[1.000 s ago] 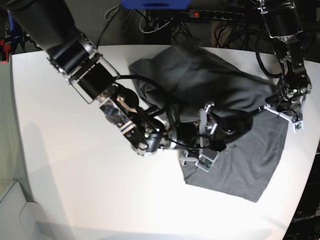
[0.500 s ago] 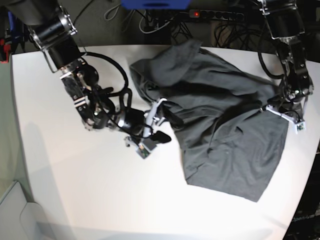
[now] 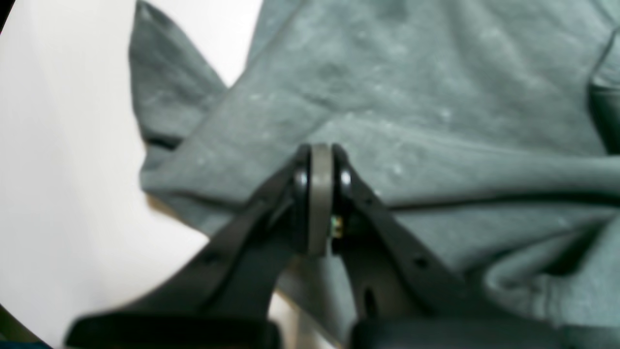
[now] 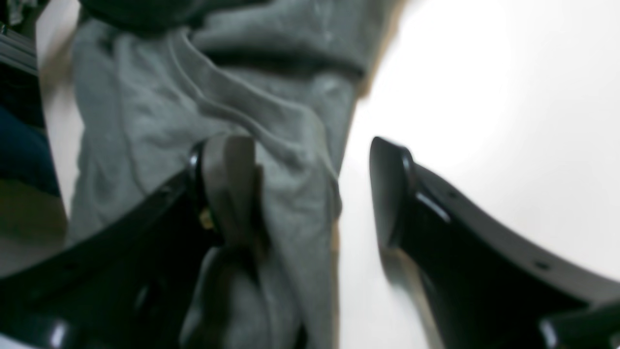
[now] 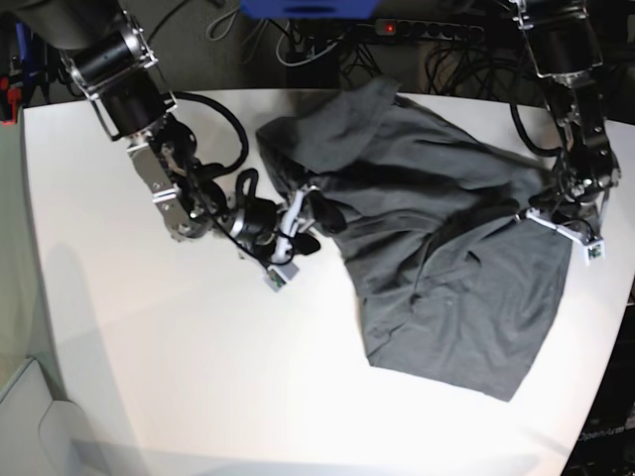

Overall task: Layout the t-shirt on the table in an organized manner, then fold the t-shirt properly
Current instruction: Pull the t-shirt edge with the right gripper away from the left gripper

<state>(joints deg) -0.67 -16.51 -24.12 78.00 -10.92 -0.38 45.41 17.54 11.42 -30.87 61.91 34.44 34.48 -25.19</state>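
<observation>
A large white smooth-topped table [image 5: 179, 357] with rounded corners is seen filling the base view, its near part bare. A plain dark charcoal-grey short-sleeved cloth t-shirt [image 5: 446, 248] is spread in rumpled folds over the right half of the table, with a flatter panel reaching toward the near right edge and a bunched mass toward the far edge. At the garment's left edge the right gripper [image 5: 298, 230] is held low, its jaws parted wide; in the right wrist view one finger [image 4: 227, 184] is seen resting against a ridge of grey cloth while the other stands over bare white surface, nothing being clamped. At the garment's right side the left gripper [image 5: 568, 220] is pressed closed, and cloth is pinched between its pads [image 3: 320, 194] in the left wrist view.
</observation>
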